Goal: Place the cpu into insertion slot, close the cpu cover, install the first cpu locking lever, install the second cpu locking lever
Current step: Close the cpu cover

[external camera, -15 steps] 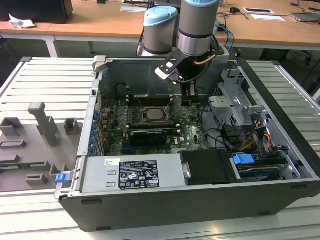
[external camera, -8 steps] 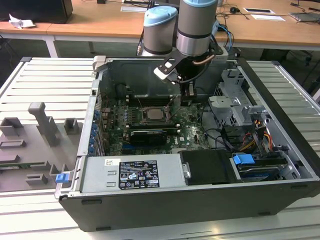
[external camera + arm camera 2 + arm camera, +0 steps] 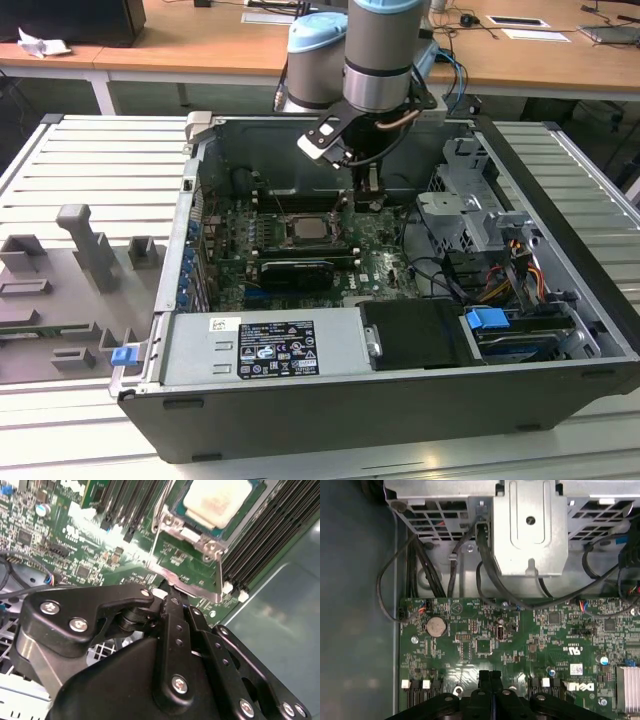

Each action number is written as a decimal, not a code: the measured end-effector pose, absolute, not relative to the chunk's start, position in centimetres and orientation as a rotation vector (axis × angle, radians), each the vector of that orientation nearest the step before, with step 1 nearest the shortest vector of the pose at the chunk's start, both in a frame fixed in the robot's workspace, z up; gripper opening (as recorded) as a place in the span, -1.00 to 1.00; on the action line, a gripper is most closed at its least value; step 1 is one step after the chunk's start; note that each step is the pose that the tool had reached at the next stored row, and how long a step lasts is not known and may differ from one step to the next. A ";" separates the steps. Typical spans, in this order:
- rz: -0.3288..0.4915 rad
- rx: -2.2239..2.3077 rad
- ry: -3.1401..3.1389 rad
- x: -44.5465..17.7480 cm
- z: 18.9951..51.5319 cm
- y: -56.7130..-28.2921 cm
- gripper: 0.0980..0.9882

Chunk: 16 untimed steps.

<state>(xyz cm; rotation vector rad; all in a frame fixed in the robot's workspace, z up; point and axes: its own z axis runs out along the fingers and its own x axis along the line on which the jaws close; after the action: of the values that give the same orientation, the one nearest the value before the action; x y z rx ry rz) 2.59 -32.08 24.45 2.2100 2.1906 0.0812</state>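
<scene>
1. Since the cpu already sits flat in the slot, with the cover down around its edges as far as I can judge, I take the step in hand to be lever work.
2. My gripper hangs just beside that socket, low over the board. Its fingers are pressed together with nothing visible between them.
3. A thin silvery lever runs right past the tips in the second wrist view. I cannot tell whether they touch it.
4. To do this well, I would keep the closed tips squarely on the lever's end so the thin metal cannot slip off. I would press slowly and steer it sideways under its catch rather than drive it straight down. The memory slots and their white latches lie near, so I would keep any sideways sweep short.
5. The second wrist view gives me the cpu, cover and lever close up. The first wrist view looks the other way past the tips, to a coin cell, black cables and the drive cage.
6. The exterior view adds the layout: the gripper stands on the exterior view's right of the cpu, inside the open case.
</scene>
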 end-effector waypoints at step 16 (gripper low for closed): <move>0.084 2.209 2.189 -1.2 23.1 -32.1 -0.98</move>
<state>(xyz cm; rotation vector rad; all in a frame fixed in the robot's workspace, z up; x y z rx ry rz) -1.24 -32.07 23.11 2.2086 2.1895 0.0841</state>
